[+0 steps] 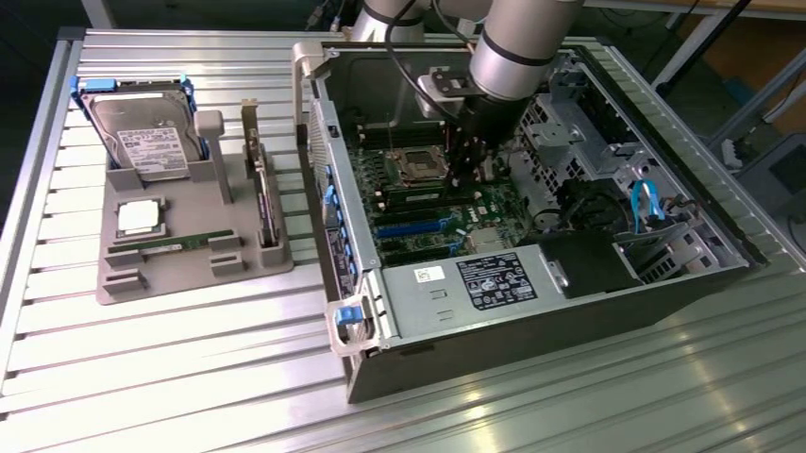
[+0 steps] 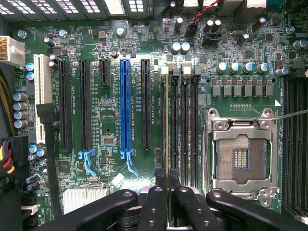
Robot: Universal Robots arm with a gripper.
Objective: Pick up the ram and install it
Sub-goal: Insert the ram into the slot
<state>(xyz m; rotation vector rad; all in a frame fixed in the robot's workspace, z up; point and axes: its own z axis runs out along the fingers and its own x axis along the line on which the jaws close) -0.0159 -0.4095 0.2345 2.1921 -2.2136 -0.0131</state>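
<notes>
Wrist view: found the gripper (image 2: pixel 167 190) drawn narrow and clamped on the ram (image 2: pixel 167 120), seen edge-on as a thin pale line over the memory slots (image 2: pixel 184 120) of the motherboard (image 2: pixel 110 48). Placed the stick at the slot farthest from the processor socket (image 2: pixel 240 159), just beside the long black expansion slot (image 2: pixel 146 103). Judged the step in hand to be seating the stick. Recommend keeping it upright and parallel to the slot along its whole length, pressing straight down with no sideways lean, and checking for open latches (image 2: pixel 166 70) at the slot's far end before applying full pressure. Judged any tilt likely to bind one end or scrape the neighbouring slot. Exterior view: located the gripper (image 1: pixel 477 160) deep inside the open computer case (image 1: pixel 529 359), above the board and beside the socket. Noted a second, like stick (image 1: pixel 168 246) lying in the grey tray (image 1: pixel 189 283) at the exterior view's left, well apart from the case and untouched. Cannot confirm entry of the held stick's lower edge into the slot, as against a hover just above it. Cannot see the latches at the near end, covered by the black fingers (image 2: pixel 156 207). Cannot make out the keying notch or the chips from this edge-on angle. Found the meeting of stick and slot screened by the arm (image 1: pixel 516 47) in the exterior view.
</notes>
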